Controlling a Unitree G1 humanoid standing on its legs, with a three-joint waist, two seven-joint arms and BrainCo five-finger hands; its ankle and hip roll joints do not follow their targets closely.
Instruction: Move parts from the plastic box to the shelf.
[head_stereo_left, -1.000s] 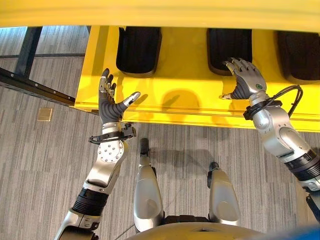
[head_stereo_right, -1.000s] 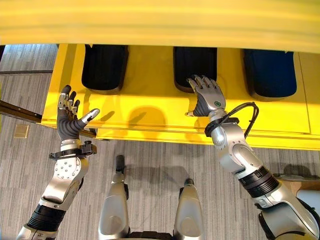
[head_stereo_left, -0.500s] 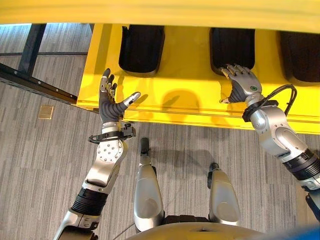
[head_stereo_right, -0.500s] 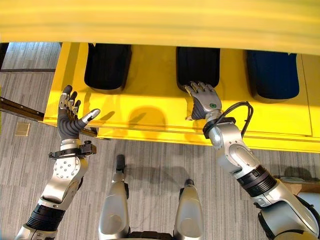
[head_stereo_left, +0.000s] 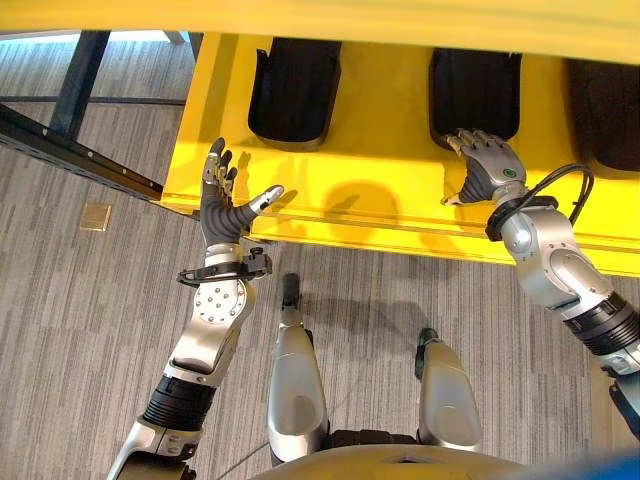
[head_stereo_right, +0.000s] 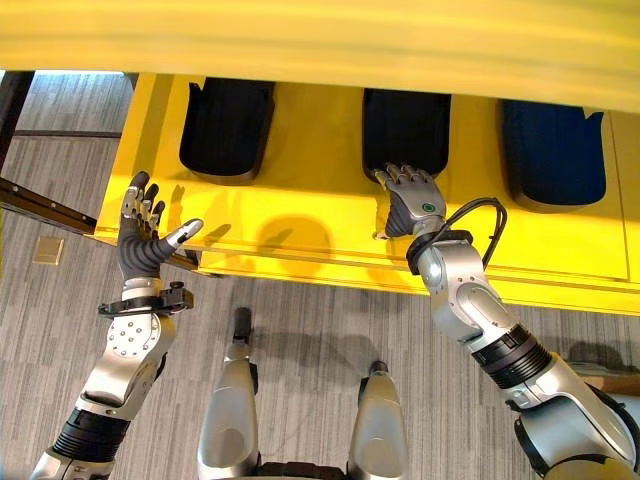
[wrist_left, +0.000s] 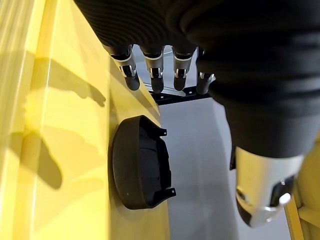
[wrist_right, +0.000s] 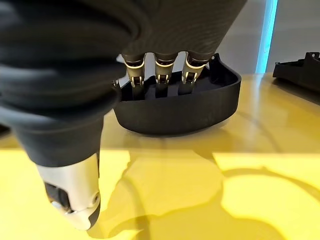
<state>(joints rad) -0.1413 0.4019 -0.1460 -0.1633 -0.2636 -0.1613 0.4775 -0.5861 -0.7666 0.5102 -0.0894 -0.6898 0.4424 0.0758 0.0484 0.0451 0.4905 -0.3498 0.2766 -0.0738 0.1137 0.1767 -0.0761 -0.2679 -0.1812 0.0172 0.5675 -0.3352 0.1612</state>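
A yellow shelf (head_stereo_left: 380, 200) runs across the upper half of the frame, its upper tier a blurred yellow band along the top edge that cuts off the far ends of three black moulded parts lying on the lower level. The left part (head_stereo_left: 293, 92) sits at upper centre-left, the middle part (head_stereo_left: 474, 88) at upper centre-right, and the third part (head_stereo_right: 552, 152) at the far upper right. The right hand (head_stereo_left: 487, 168) rests at the near rim of the middle part; in the right wrist view its fingers (wrist_right: 161, 75) reach over the rim into the hollow of the part, their tips hidden inside, so whether they grip it or merely rest there cannot be told. The left hand (head_stereo_left: 222, 195), at centre-left, is open and holds nothing, fingers straight and thumb spread, poised at the shelf's front left corner, well apart from the left part. A dark metal frame (head_stereo_left: 70, 130) slants across the upper left over grey striped carpet (head_stereo_left: 80, 320), where a small tan square plate (head_stereo_left: 95, 216) lies at the left.
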